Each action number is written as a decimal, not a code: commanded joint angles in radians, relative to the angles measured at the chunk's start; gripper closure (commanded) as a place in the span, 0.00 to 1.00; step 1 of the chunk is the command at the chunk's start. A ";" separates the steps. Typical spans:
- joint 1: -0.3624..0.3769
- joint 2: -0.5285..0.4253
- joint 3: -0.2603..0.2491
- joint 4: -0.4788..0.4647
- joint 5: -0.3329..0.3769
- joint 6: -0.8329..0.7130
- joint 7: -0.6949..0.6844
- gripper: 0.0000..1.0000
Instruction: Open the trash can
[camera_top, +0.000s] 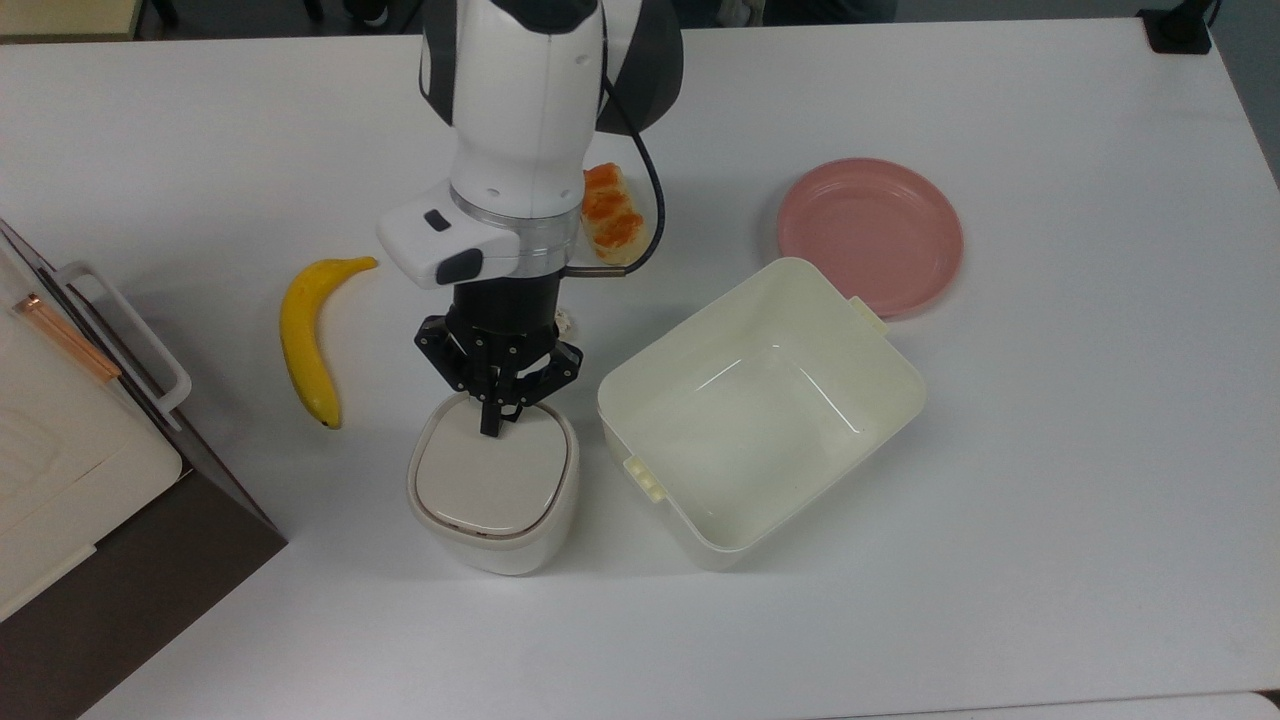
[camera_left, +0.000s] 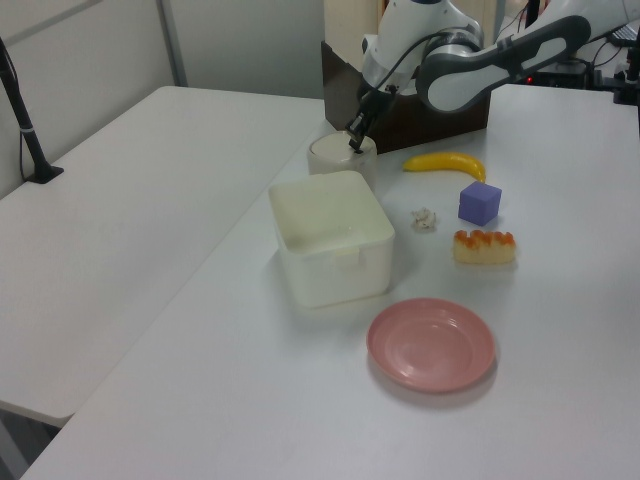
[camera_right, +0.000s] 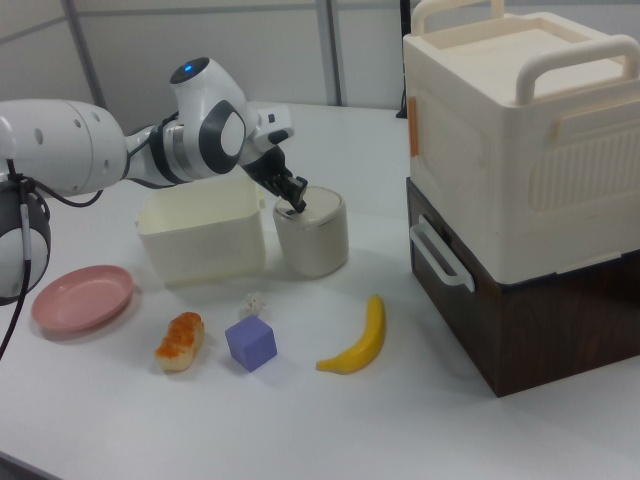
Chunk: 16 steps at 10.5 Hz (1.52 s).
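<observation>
Pressing down with its fingers drawn together, the end effector (camera_top: 490, 425) meets the trash can's (camera_top: 492, 500) closed lid at its far edge, beside the lidless tub (camera_top: 760, 405).

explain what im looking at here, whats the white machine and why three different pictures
The white machine is a robot arm. At its end is a black gripper, a two-fingered claw, here shut and pressing its tip on the lid of a small cream trash can, which is closed. It holds nothing.

The three pictures show one moment from three cameras: the top view looks down on the table, the left view and right view look across it from opposite sides.

Also on the table are a larger lidless tub, a pink plate, a banana, a purple cube, an orange-topped piece of toy food and a cream box on a dark cabinet.
</observation>
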 joint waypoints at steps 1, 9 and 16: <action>-0.018 -0.029 -0.007 -0.009 0.107 0.022 0.035 1.00; -0.055 -0.284 -0.002 -0.001 0.367 -0.183 -0.026 1.00; -0.110 -0.539 -0.025 -0.012 0.465 -0.779 -0.443 1.00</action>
